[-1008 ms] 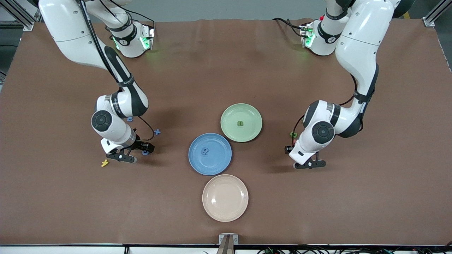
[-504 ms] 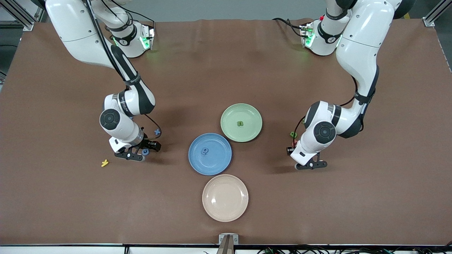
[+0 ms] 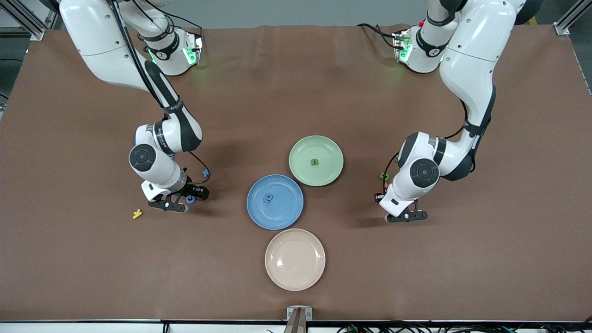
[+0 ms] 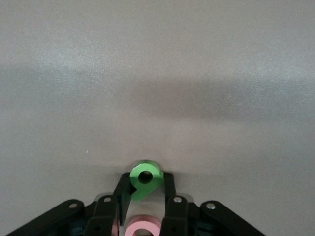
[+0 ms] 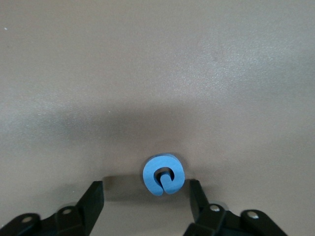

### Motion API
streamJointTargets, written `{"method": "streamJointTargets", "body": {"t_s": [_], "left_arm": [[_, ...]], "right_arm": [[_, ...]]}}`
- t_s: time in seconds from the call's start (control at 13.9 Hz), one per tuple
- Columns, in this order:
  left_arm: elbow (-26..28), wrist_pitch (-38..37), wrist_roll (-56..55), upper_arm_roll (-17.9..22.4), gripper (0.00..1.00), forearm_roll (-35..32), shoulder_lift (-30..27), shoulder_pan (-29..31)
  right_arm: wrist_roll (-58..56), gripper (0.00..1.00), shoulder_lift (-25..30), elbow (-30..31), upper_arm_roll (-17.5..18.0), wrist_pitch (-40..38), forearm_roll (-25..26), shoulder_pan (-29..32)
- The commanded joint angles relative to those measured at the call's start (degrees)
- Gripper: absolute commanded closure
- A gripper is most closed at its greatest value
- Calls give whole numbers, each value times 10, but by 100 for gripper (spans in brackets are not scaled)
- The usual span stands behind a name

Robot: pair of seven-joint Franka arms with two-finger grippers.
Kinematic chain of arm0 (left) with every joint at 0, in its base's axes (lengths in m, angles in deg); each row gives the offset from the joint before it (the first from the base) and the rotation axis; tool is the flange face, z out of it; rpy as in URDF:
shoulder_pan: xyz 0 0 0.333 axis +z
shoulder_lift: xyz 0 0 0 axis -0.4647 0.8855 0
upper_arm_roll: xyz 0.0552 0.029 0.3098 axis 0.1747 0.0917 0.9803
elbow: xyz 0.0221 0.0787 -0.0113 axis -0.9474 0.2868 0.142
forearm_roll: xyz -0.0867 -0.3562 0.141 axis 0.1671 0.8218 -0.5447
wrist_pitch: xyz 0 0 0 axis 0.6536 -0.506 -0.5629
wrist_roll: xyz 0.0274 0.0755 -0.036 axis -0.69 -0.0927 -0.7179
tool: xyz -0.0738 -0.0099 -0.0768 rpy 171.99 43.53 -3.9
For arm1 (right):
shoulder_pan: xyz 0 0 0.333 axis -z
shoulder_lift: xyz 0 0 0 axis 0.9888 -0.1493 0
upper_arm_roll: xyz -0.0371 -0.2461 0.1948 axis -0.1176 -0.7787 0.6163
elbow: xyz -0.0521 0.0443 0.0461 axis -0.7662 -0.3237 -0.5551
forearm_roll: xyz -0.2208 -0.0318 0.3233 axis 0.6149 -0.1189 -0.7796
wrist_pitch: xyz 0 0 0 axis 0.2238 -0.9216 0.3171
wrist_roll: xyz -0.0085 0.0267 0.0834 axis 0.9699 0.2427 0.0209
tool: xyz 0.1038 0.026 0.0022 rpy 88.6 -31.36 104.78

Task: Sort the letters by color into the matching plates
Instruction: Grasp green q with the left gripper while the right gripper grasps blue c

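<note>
A: Reading the left wrist view first: I see the left gripper down at the table, its fingers clenched on a green letter. A pink letter lies just beside it, under the gripper body.

B: Confirm the right side.

A: I see the right gripper low over the table, jaws released and spread, with a blue letter lying flat between the fingertips. No finger touches it. In the front view that letter sits toward the right arm's end of the table.

B: Report the plates.

A: The blue plate and the green plate sit near the table's middle, edges almost touching. The blue plate carries one blue letter; the green plate carries one green letter. A beige plate lies nearer to the front camera than both.

B: Loose items?

A: I see a blue cross-shaped letter just beside the right arm's wrist, a yellow letter toward the right arm's end, and another green letter beside the left arm's wrist.
</note>
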Motion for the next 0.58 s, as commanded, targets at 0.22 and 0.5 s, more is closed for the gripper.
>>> {"method": "streamJointTargets", "body": {"t_s": [0.22, 0.5], "left_arm": [[4, 6, 5, 0, 77, -10, -4, 4], [-12, 0, -7, -2, 77, -5, -18, -5]], "right_arm": [[-4, 47, -17, -21, 2, -4, 4, 8], [-3, 84, -17, -22, 1, -5, 4, 13]]}}
